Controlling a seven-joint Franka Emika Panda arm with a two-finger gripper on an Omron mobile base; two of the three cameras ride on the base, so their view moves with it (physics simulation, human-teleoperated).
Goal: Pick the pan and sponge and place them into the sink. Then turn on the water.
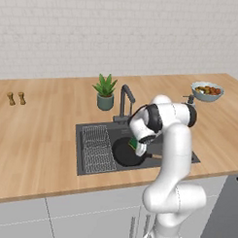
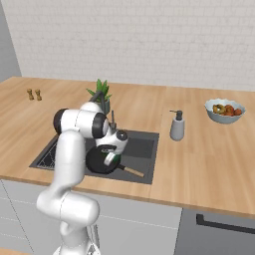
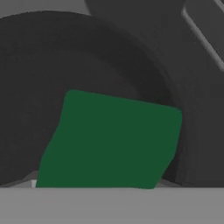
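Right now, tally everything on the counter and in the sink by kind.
Frying pan: 1
Sponge: 1
Potted plant: 1
Faucet: 1
Soap dispenser: 1
Fruit bowl: 1
Small shakers: 2
Wire rack: 1
Total: 9

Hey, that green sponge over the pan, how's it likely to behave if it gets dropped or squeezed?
The sponge looks small next to the pan, so it is probably light and should land softly. Its slightly uneven green outline suggests it gives under pressure, so it is likely squashy rather than stiff. Being a flat block, it seems unlikely to roll.
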